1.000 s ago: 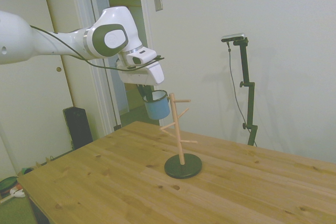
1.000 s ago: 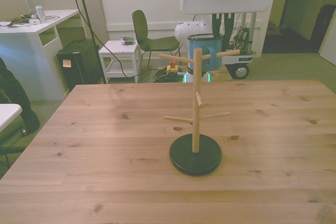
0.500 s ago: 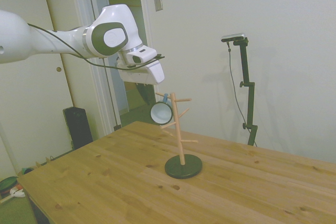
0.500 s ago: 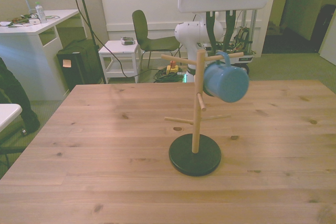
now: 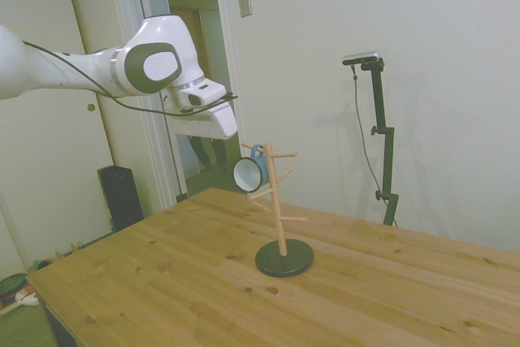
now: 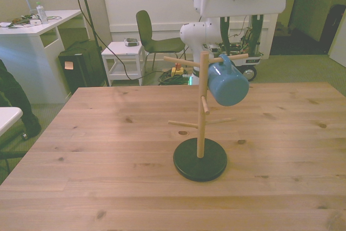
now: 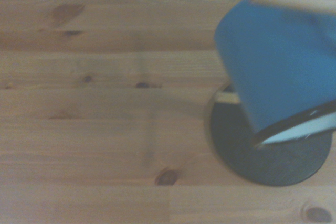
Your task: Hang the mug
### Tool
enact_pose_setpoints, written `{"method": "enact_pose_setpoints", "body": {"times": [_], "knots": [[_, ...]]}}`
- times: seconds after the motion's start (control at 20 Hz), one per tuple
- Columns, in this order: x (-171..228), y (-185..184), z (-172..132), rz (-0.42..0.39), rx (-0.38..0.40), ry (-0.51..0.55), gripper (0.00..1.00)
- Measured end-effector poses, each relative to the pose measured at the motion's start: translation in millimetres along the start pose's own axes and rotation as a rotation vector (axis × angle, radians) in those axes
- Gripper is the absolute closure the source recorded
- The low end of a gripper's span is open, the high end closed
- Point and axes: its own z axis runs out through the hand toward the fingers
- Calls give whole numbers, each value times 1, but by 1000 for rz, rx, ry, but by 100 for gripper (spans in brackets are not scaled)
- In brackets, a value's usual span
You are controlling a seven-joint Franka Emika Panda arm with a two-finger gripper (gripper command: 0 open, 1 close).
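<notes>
Light-blue enamel, the mug (image 6: 227, 83) hangs by its loop handle on an upper peg of the wooden peg stand (image 6: 201, 113), below and just forward of the gripper (image 6: 241, 19), whose fingers stand spread and hold nothing. The hanging looks done — the arm should lift straight away, touching neither peg nor mug, so the stand's dark base (image 5: 283, 258) is not nudged. The side view shows the white inside of the mug; the front view shows only its blue outside — and the wrist view, blurred, looks down past it onto the base.
</notes>
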Motion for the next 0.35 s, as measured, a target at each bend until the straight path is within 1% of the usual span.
{"method": "enact_pose_setpoints", "body": {"times": [0.15,0.25,0.35], "knots": [[-30,17,43,7,-22,-14,0],[-38,41,77,33,-34,-35,0],[-39,70,103,65,-42,-55,0]]}}
